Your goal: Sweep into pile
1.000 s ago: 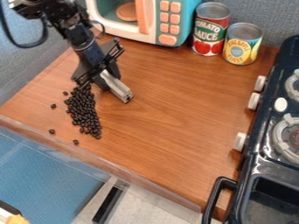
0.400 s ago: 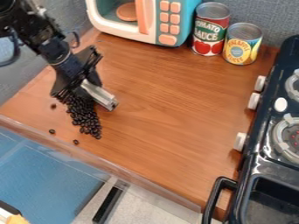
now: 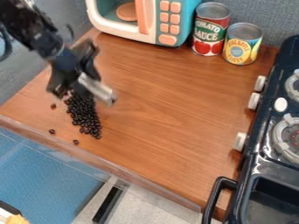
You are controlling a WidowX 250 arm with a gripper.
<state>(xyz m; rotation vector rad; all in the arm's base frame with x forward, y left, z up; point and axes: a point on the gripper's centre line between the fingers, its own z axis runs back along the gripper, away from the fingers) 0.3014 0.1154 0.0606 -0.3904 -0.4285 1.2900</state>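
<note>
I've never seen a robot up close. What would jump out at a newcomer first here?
Probably the black robot arm coming in at the upper left, its lower end right at the top of a heap of small dark beans. A few strays lie just left of and below the heap. Then the turquoise-and-white toy microwave at the back catches the eye.

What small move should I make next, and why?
I'd probably bring the gripper around outside the stray beans and nudge them inward: three lie apart from the pile, while the other visible beans sit bunched together.
</note>
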